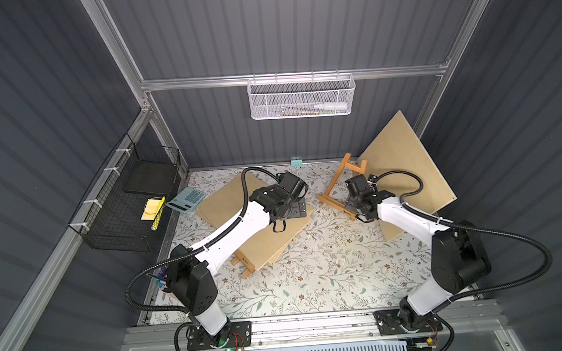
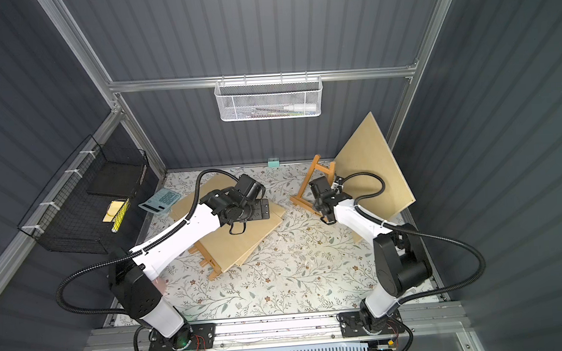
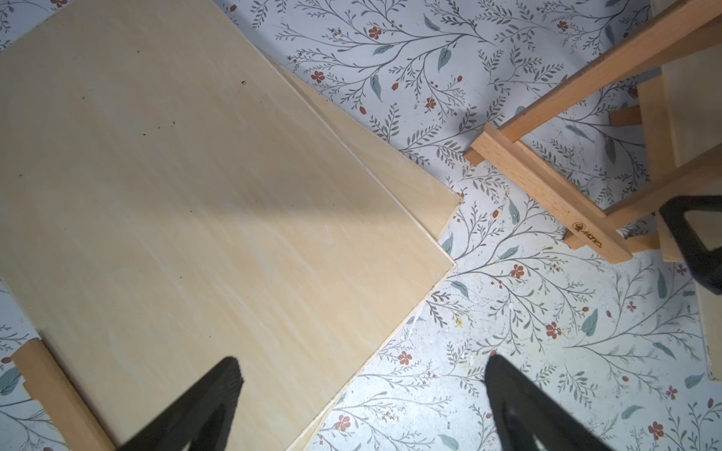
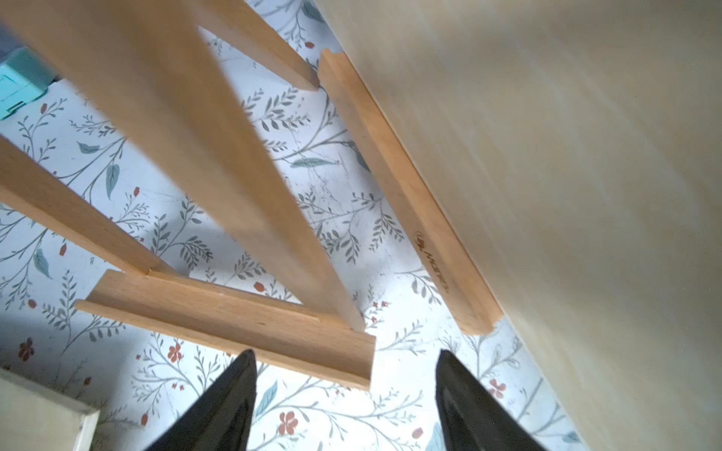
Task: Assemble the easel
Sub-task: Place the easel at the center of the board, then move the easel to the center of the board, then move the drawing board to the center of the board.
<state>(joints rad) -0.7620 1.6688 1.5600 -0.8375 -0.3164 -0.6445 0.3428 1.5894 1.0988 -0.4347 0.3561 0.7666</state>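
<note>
In a top view the easel stands back right, before a leaning board.

Left wrist: the left gripper gapes empty over the stacked boards.

Right wrist: the right gripper is parted, grasping nothing (standing-up looks finished). Next, I'd guess, a board goes on the ledge.

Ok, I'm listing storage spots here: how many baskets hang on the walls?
2. A white mesh basket hangs from the back rail, near its middle; a black wire basket is tied along the left rail. Nothing suggests a hidden one.
</note>
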